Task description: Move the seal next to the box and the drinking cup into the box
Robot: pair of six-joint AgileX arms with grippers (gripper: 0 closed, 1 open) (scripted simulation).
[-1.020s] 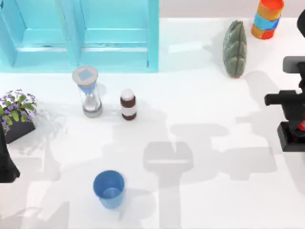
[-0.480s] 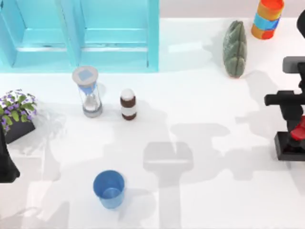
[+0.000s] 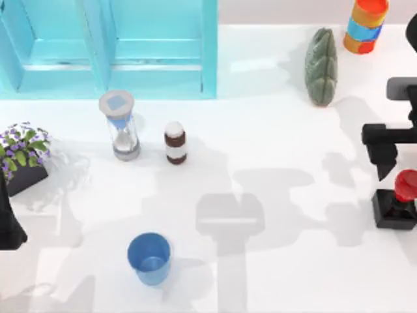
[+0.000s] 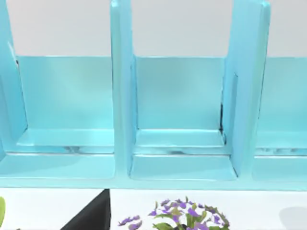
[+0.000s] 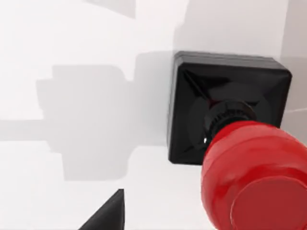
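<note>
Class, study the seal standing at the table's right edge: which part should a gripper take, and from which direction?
Probably the round red knob of the seal, taken from above: it stands upright on its black square base, knob topmost, and the right gripper is beside it.

Seal upright on white table: red knob above black square base.

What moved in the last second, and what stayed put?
The right gripper opened, and the red-knobbed black-based seal shifted a little toward the table's near side; it now stands with its knob in plain sight. The blue plastic cup, brown-and-white bottle, hourglass and turquoise box stayed put.
</note>
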